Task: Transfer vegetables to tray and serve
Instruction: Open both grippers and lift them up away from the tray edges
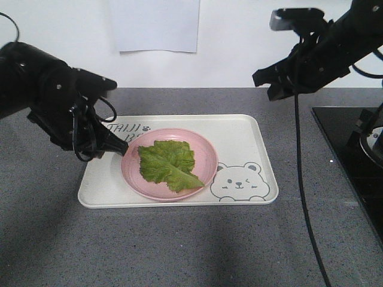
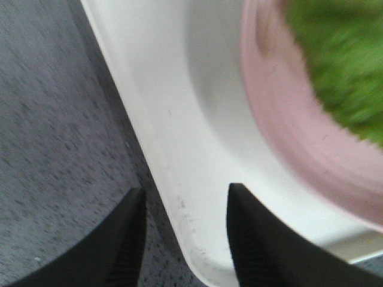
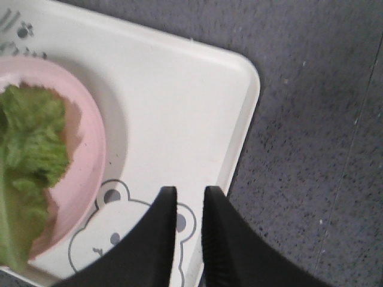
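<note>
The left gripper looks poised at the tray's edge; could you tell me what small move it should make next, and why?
Probably draw the left gripper back from the tray. In the left wrist view its open fingers only line up with the rim from above, one over the grey counter, one over the tray floor. The lettuce leaf already lies on the pink plate on the tray, so moving the arm away seems next.

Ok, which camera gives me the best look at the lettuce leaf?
The front camera: the whole lettuce leaf lies flat on the pink plate, unobstructed. The right wrist view catches only part at its left edge; the left wrist view shows a blurred green corner.
</note>
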Robot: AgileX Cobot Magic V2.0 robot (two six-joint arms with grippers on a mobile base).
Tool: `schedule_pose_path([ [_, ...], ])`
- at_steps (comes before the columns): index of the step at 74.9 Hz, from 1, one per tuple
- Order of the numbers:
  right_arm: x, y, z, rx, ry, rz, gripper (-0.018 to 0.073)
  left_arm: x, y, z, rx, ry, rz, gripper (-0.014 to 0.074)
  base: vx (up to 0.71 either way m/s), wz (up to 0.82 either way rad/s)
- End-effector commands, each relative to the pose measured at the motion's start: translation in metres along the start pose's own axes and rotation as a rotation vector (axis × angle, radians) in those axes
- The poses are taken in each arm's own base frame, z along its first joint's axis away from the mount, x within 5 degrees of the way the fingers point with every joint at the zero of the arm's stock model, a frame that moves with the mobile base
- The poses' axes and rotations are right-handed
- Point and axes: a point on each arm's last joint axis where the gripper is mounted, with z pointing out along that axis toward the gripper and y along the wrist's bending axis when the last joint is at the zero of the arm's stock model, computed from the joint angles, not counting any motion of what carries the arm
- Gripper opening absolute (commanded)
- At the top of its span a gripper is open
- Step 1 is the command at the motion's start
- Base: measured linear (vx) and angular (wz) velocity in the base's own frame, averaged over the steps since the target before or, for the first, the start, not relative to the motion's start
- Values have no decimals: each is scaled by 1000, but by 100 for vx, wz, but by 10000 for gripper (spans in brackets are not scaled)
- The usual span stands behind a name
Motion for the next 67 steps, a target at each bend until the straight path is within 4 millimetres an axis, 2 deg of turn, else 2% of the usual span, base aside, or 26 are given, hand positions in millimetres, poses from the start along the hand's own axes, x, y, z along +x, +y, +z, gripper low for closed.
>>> schedule_pose_path([
  [1, -16, 11, -57, 2, -232, -52, -15, -10, 8, -58, 11, -255, -35, 202, 0, 0],
  [15, -13, 26, -117, -15, -404, -130, -6, -2, 19, -131, 47, -569, -85, -4, 0, 0],
  [19, -9, 29, -133, -6, -438, -159, -6, 4, 23, -154, 57, -649, -106, -8, 0, 0],
  [25, 1, 32, -147, 8, -494, -182, -6, 16, 28, -184, 71, -750, -137, -7, 0, 0],
  [30, 17, 36, -161, 14, -556, -181, -6, 29, 32, -208, 78, -827, -150, -7, 0, 0],
  [36, 47, 39, -165, 21, -582, -191, -6, 47, 37, -232, 80, -901, -155, -7, 0, 0],
  [40, 74, 41, -171, 32, -610, -206, -6, 61, 39, -241, 78, -943, -152, -7, 0, 0],
  [49, 139, 42, -166, 81, -653, -226, -6, 98, 37, -230, 89, -984, -142, -7, 0, 0],
  [60, 212, 42, -150, 108, -656, -230, -6, 163, 26, -173, 142, -938, -147, -7, 0, 0],
  [67, 246, 43, -136, 100, -622, -226, -6, 197, 20, -137, 168, -916, -150, -7, 0, 0],
])
